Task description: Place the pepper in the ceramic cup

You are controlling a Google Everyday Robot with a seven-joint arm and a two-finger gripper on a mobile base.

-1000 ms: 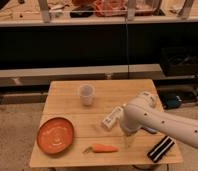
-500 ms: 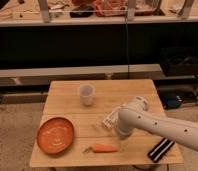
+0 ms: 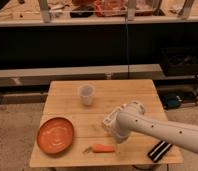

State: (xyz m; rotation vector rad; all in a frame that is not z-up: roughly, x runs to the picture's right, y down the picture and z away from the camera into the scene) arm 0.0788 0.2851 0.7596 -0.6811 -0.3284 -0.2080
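The pepper (image 3: 103, 148) is a slim orange vegetable with a thin stem, lying flat near the table's front edge. The ceramic cup (image 3: 86, 94) is a pale tumbler without handle, standing upright at the table's back middle. My white arm (image 3: 157, 129) reaches in from the lower right. Its gripper end (image 3: 117, 134) sits low over the table, just right of and above the pepper and well in front of the cup. The gripper is mostly hidden by the arm's rounded end.
A round orange plate (image 3: 55, 135) lies at the front left of the wooden table (image 3: 127, 92). A white tube-shaped bottle (image 3: 109, 120) lies beside the arm's end. A black striped object (image 3: 159, 150) sits at the front right edge. Dark shelving stands behind.
My arm's end has swung left and down across the table, closer to the pepper. The pepper, cup, plate and bottle have not moved.
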